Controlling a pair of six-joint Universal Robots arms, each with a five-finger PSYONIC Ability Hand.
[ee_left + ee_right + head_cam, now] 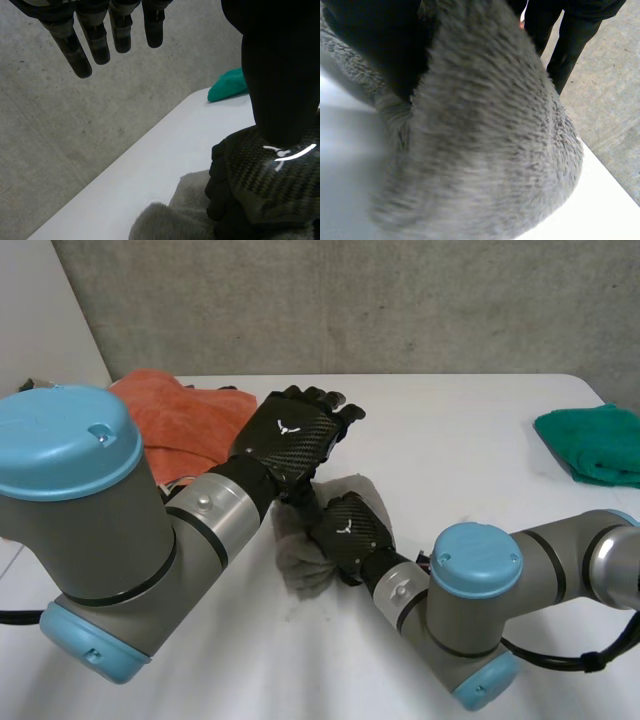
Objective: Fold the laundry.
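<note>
Your item: grey towel (pixel 300 570), fuzzy, crumpled lump, no clear long axis. Right hand (pixel 352 533) clutches it. Left hand (pixel 290 435) fingers straight, empty.

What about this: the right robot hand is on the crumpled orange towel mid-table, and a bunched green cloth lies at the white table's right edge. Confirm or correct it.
Wrong cloth. The head view shows the right robot hand on a crumpled grey fuzzy cloth mid-table; the orange towel lies at the far left. The bunched green cloth does lie at the white table's right edge.
</note>
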